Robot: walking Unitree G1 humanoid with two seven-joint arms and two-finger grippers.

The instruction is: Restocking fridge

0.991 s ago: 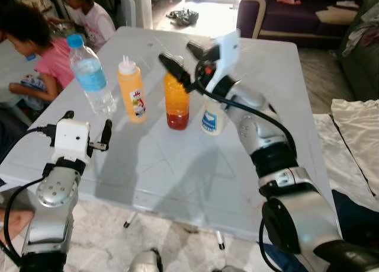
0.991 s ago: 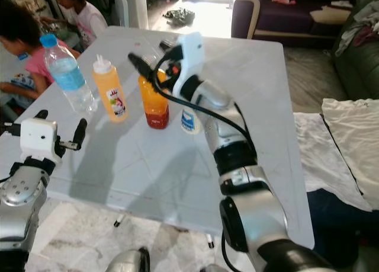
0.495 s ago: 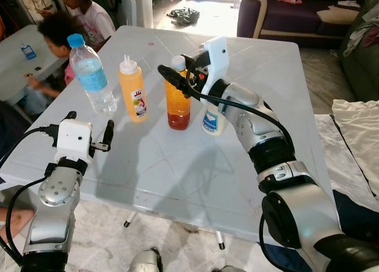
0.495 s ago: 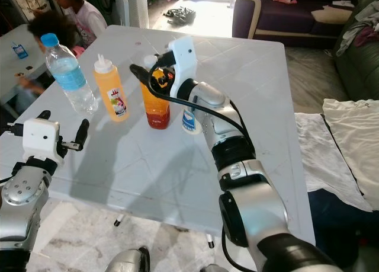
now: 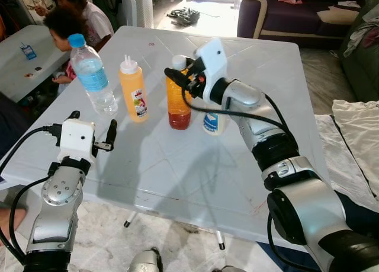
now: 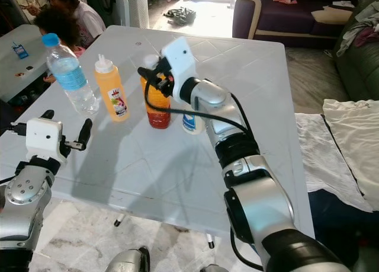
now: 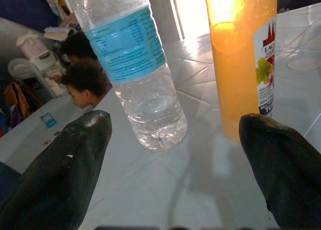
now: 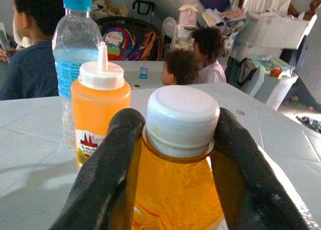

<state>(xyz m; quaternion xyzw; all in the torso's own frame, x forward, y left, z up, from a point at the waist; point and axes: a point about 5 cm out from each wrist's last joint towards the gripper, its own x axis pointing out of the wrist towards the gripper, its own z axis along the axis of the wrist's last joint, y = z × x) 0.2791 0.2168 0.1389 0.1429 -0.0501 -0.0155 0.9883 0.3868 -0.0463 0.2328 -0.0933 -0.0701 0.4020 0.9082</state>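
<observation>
My right pincer (image 6: pixel 155 76) sits at the neck of the orange juice bottle (image 5: pixel 177 106), one finger (image 8: pixel 108 165) on each side just under its white cap (image 8: pixel 181 117), seemingly touching it. The bottle stands upright on the white table (image 5: pixel 177 165). Just beyond it, toward my left, stands an orange squeeze bottle (image 5: pixel 132 91), then a water bottle (image 5: pixel 92 76). A small white jar (image 5: pixel 213 122) stands behind my right wrist. My left pincer (image 5: pixel 92 133) hovers spread wide, holding nothing, facing the water bottle.
</observation>
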